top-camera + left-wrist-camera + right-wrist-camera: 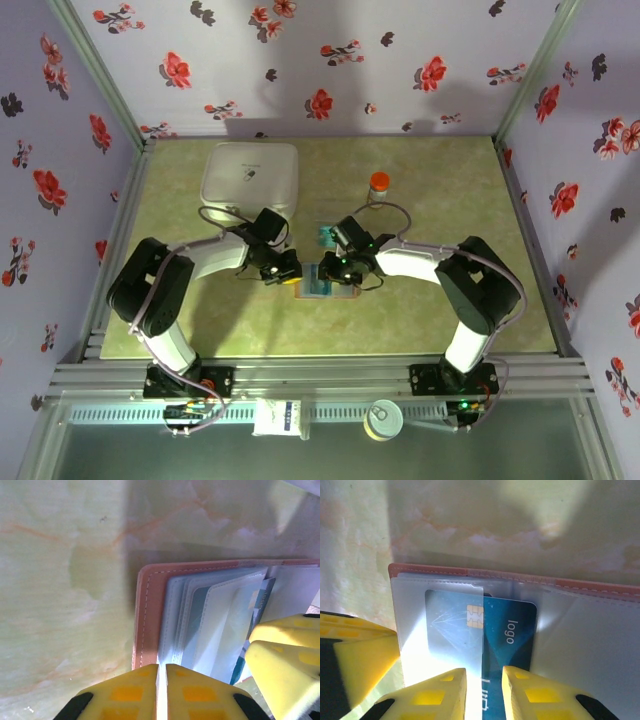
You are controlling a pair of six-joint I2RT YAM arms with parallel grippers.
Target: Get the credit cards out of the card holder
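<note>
The jaws of the left gripper are clenched to a thin slit at the bottom centre of the left wrist frame. They look to be over the left part of the card holder, a flat tan-brown leather-like bifold wallet with pale blue-grey plastic pockets. The wallet lies open on the pale green marbled table, at the centre of the top view between the two arms.

The jaws of the right gripper stand a narrow gap apart at the bottom of the right wrist frame. They sit over the near end of a dark teal rectangular credit card with a gold chip and the word "logo". They do not grasp it yet.

The card is partly out of its translucent pocket, with its left part under the plastic.

The step in hand appears to be moving both arms into place over the wallet. The next move likely calls for a firm hold on the card alone, then a straight pull out of the pocket's mouth toward the frame's right edge. The left gripper should close and hold steady so the wallet does not drag along.
</note>
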